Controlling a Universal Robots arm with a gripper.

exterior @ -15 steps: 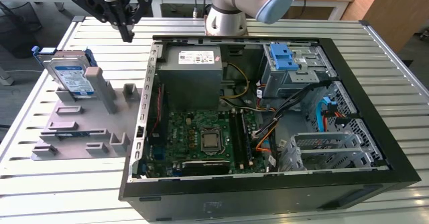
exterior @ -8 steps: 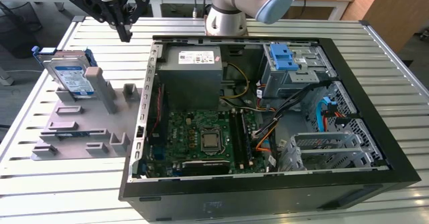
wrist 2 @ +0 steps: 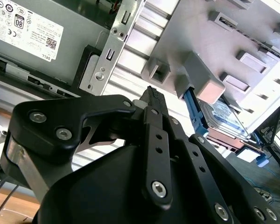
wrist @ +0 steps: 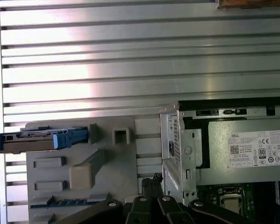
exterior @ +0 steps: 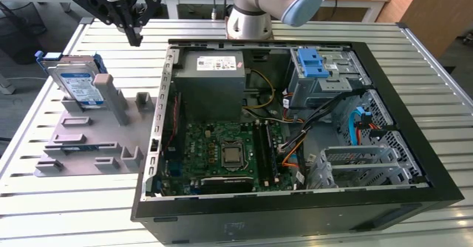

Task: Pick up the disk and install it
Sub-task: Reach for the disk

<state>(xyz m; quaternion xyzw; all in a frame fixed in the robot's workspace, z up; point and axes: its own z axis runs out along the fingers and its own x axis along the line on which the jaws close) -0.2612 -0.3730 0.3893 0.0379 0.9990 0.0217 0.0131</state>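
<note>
Plenty of bare slatted table (exterior: pixel 66 214) lies around my gripper (exterior: pixel 135 39), which hangs clenched on nothing above the narrow strip between the grey holder (exterior: pixel 88 142) and the open computer case (exterior: pixel 296 219). The disk (exterior: pixel 80 83) stands on edge, leaning, in the holder's far slot, well apart from me toward the exterior view's left. In the first wrist view its blue-framed edge (wrist: pixel 37 140) juts past the holder's border, and the case's metal wall rises just beside my gripper (wrist: pixel 151 179).
</note>
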